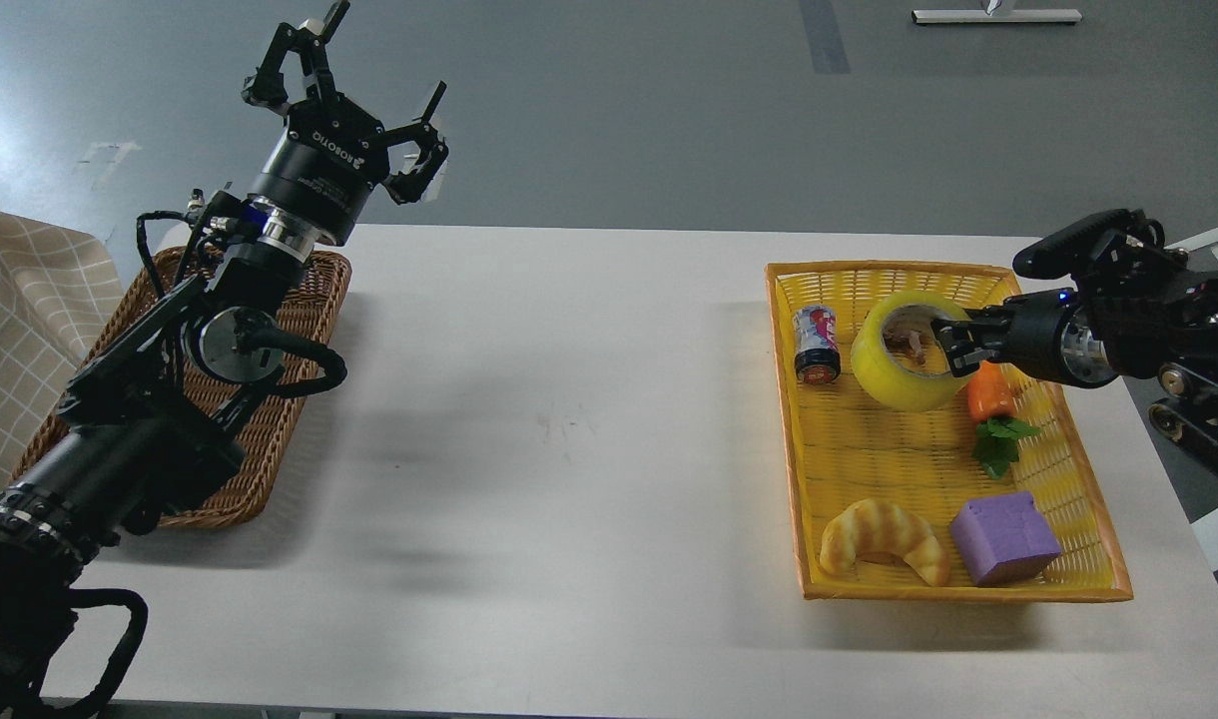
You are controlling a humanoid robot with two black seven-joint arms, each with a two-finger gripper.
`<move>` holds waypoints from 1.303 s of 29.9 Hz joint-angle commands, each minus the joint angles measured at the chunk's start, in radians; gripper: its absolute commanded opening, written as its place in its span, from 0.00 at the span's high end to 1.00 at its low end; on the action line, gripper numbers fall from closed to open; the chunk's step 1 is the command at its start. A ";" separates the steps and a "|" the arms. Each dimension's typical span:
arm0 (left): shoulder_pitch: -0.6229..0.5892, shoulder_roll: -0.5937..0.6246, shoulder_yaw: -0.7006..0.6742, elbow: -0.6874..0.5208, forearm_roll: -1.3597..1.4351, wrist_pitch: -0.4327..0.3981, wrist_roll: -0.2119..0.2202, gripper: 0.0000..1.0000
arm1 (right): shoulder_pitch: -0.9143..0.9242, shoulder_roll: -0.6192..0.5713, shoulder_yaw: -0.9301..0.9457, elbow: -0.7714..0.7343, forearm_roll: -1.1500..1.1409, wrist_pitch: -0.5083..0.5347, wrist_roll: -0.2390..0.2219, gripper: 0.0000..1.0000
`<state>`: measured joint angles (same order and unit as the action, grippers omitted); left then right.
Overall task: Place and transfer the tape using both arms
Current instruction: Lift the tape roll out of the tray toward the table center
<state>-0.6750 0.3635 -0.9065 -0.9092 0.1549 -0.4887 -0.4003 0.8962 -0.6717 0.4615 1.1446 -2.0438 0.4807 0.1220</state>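
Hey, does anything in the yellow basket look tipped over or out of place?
Yes: the small can lies on its side near the basket's far-left corner, and the yellow tape roll sits tilted at the right gripper.

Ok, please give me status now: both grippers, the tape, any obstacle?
Left gripper open, raised, empty. Right gripper at the yellow translucent tape roll in the yellow plastic basket, closed on its rim. Small can and orange toy carrot close beside the roll.

Room: grey smooth floor [619, 110] with a darker strip [824, 35] at top, white bar-shaped base [996, 16] at the far edge, white rectangular surface [569, 419] under even light, beige checked cloth [30, 300] at left.
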 commanded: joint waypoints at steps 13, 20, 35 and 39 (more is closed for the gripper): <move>0.003 0.009 0.000 0.000 0.000 0.000 0.000 0.02 | 0.138 0.187 0.000 -0.013 0.004 0.008 0.015 1.00; 0.006 0.006 0.000 0.000 0.000 0.000 0.000 0.02 | 0.138 0.323 -0.001 -0.026 0.004 0.008 0.015 1.00; 0.006 0.005 0.000 0.000 0.002 0.000 0.000 0.02 | 0.135 0.589 -0.006 -0.181 0.008 0.008 0.015 1.00; 0.006 0.003 0.000 0.000 0.002 0.000 0.000 0.02 | 0.135 0.619 -0.023 -0.212 0.007 0.008 0.015 1.00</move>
<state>-0.6688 0.3675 -0.9065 -0.9096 0.1567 -0.4887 -0.4003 1.0307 -0.0725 0.4552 0.9540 -2.0360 0.4888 0.1366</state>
